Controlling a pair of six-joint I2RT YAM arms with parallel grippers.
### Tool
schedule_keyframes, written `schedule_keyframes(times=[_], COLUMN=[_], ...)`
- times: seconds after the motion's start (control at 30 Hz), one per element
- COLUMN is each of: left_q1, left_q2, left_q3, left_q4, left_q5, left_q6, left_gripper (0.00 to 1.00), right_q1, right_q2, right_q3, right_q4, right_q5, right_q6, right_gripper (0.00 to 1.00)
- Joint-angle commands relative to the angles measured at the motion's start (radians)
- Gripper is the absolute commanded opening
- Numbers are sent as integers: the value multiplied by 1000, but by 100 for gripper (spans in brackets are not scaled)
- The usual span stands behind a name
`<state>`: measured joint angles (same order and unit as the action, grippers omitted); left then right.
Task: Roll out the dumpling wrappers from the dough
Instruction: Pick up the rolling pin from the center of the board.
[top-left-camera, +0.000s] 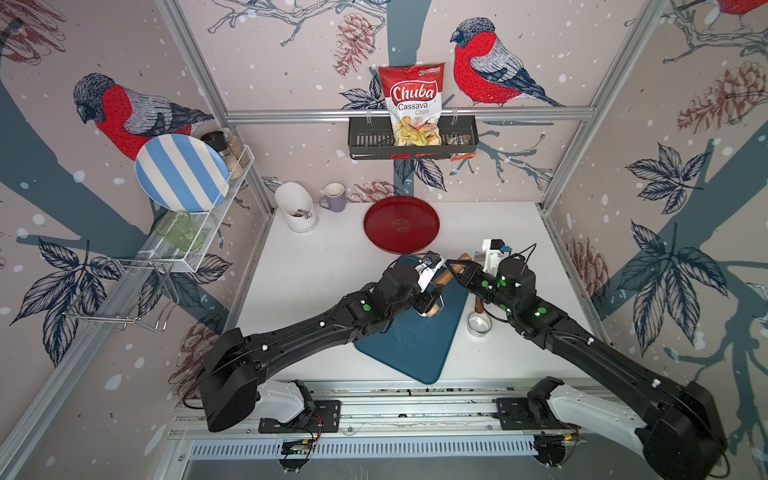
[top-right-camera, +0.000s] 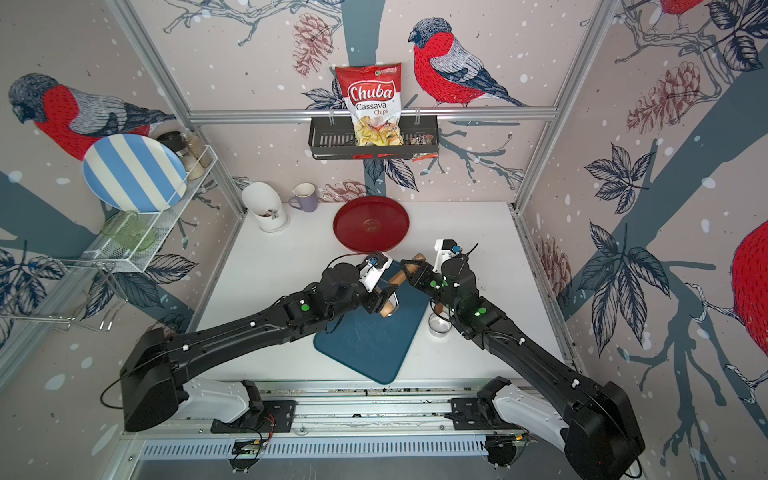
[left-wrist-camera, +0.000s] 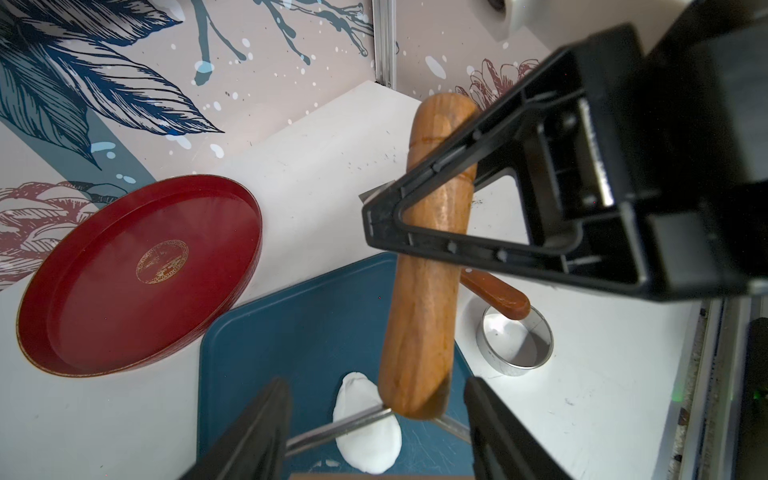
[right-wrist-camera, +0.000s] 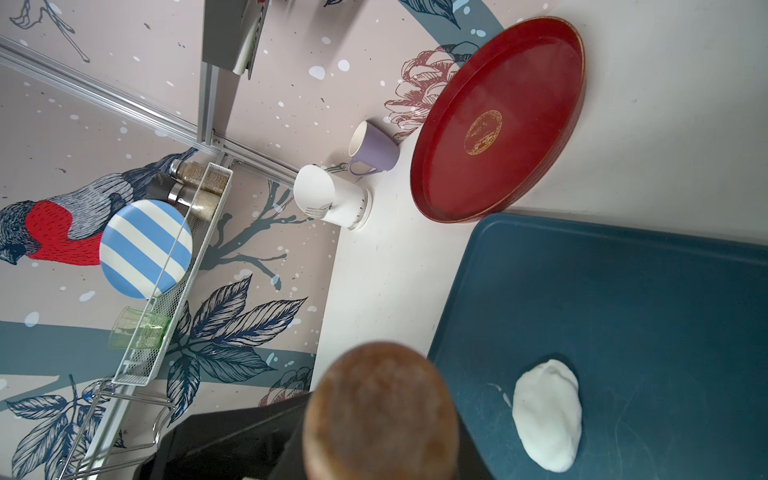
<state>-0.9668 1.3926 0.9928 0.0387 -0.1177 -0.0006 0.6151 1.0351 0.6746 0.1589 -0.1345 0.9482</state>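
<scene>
**Both arms at the blue board.** My right pincer (top-left-camera: 457, 266) is clamped across one end of the wooden rolling pin (left-wrist-camera: 432, 270). In the left wrist view one of its black fingers (left-wrist-camera: 436, 249) crosses the wood. From that grip the pin slopes towards my left pincer (left-wrist-camera: 376, 382). The jaws of the left pincer stand apart, one on each side of the pin's free end, and neither finger (left-wrist-camera: 266, 419) visibly touches the wood.

Directly beneath my left pincer lies the dough (right-wrist-camera: 546, 415), a smooth white oval lump resting flat on the blue board (left-wrist-camera: 299, 332). The pin's free end hangs over one edge of the dough; whether the two touch I cannot tell.

Beyond my left pincer, just off the board's far corner, the round red tray (top-left-camera: 401, 224) sits on the white table (top-left-camera: 316, 257). Near my right pincer, just off the board's side edge, stands the small steel ring (left-wrist-camera: 515, 340), with a brown handle (left-wrist-camera: 498, 295) lying across its rim. Past the tray, at the back of the table, stand a lilac mug (top-left-camera: 333, 197) and a white holder (top-left-camera: 296, 208).
</scene>
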Motion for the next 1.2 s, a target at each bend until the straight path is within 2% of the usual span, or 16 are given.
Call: schedule_keyframes(times=[0.0,0.53,0.7,0.8,0.9,1.1,1.17], left_q1=[0,-5,-7,-7,-7,-6,-6], left_q2=[34,120,119,111,101,59,43], left_q3=[44,101,101,95,87,57,48], left_q4=[-15,-72,-73,-62,-50,-10,3], left_q5=[21,13,12,10,6,-7,-7], left_q6=[16,13,12,12,11,6,7], left_gripper=[66,42,19,9,5,1,0], right_q1=[2,1,2,2,2,-9,-18], right_q2=[-5,-14,-15,-14,-16,-30,-42], right_q3=[12,16,18,19,18,-5,-20], right_q4=[54,50,44,39,27,-1,-9], right_q5=[-17,-23,-20,-19,-18,-17,-23], right_q6=[7,3,-4,-14,-25,-47,-55], right_gripper=[0,0,0,1,8,46,52])
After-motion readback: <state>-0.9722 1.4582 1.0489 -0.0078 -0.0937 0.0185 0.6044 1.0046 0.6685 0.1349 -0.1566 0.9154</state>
